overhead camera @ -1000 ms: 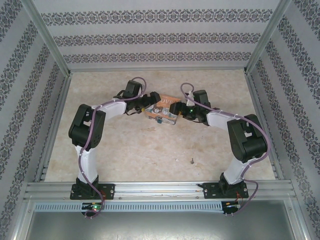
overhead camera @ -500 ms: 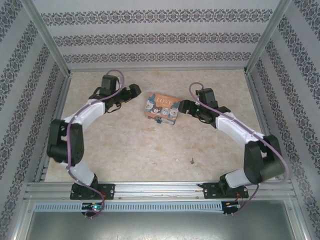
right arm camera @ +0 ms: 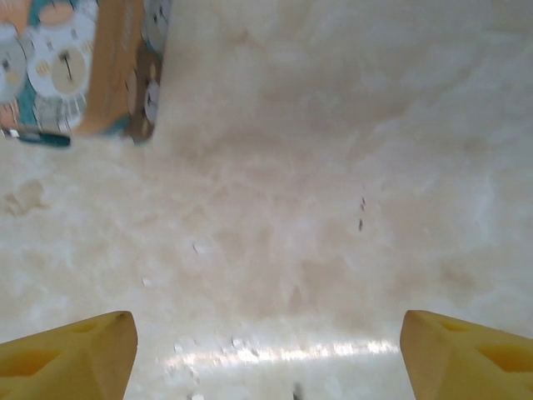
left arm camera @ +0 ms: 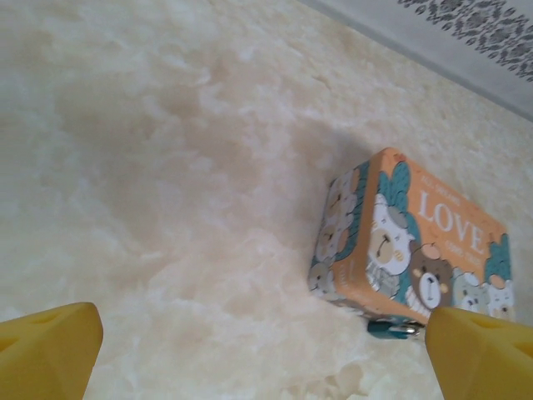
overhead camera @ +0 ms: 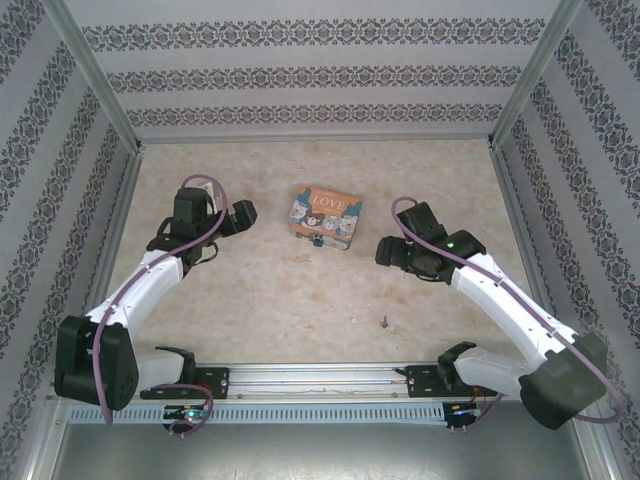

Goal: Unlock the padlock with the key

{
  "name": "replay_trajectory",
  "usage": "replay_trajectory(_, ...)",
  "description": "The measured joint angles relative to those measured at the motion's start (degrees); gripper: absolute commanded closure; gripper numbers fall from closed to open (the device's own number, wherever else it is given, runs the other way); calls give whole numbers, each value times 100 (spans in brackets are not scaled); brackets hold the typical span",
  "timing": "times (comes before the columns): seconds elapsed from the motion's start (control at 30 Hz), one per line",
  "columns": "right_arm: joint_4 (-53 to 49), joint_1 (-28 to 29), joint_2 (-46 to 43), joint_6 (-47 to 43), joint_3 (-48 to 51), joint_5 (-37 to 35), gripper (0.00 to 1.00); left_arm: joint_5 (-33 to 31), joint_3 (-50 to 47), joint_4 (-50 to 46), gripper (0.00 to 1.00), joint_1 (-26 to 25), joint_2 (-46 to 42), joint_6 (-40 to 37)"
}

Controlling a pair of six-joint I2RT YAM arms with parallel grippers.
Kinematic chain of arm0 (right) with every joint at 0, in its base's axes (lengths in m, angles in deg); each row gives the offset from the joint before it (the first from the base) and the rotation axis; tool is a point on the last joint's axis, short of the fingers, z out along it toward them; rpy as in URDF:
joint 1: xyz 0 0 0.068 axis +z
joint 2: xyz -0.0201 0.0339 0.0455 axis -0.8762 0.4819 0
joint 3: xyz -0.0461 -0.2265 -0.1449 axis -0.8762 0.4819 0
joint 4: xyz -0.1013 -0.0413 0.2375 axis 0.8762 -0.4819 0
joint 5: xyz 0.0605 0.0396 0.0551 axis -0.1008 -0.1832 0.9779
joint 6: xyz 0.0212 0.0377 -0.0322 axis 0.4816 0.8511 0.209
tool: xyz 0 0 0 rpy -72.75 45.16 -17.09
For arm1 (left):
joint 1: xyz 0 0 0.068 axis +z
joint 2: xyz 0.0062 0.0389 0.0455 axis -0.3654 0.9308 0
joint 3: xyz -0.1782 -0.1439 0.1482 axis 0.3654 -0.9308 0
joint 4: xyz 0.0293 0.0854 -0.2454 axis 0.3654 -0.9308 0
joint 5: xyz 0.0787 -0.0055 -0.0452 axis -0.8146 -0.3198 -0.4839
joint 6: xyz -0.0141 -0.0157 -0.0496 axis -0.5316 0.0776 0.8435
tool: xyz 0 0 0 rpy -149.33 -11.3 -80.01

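The padlock is a tiny teal body with a silver shackle, lying against the near side of the "LOVE" tin. It shows in the left wrist view as the padlock under the tin, and in the right wrist view as the padlock. The key is a dark speck on the table, nearer the front. My left gripper stands open to the left of the tin. My right gripper stands open to the right of it. Neither holds anything.
The marbled table is walled by patterned panels with aluminium posts. A metal rail runs along the front edge by the arm bases. The tin sits at the top left of the right wrist view.
Both arms have drawn back from the tin: the left gripper moved left, the right one right and nearer. The tin, padlock and key stayed put.
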Motion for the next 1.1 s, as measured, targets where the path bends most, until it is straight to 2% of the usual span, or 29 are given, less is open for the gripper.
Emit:
replay_trajectory(0.17, -439, 549, -225, 485, 258, 15, 27, -107, -299, 131, 1, 17, -37, 20)
replay_trajectory(0.43, -739, 1134, 87, 1008, 798, 363, 40, -227, -658, 437, 1, 20, -37, 243)
replay_trajectory(0.77, 66, 1169, 483, 1115, 1572, 905, 55, -310, -702, 546, 1, 20, -37, 337)
replay_trajectory(1.1, 680, 822, 61, 1134, 2413, 1351, 62, -308, -702, 546, 1, 20, -37, 354)
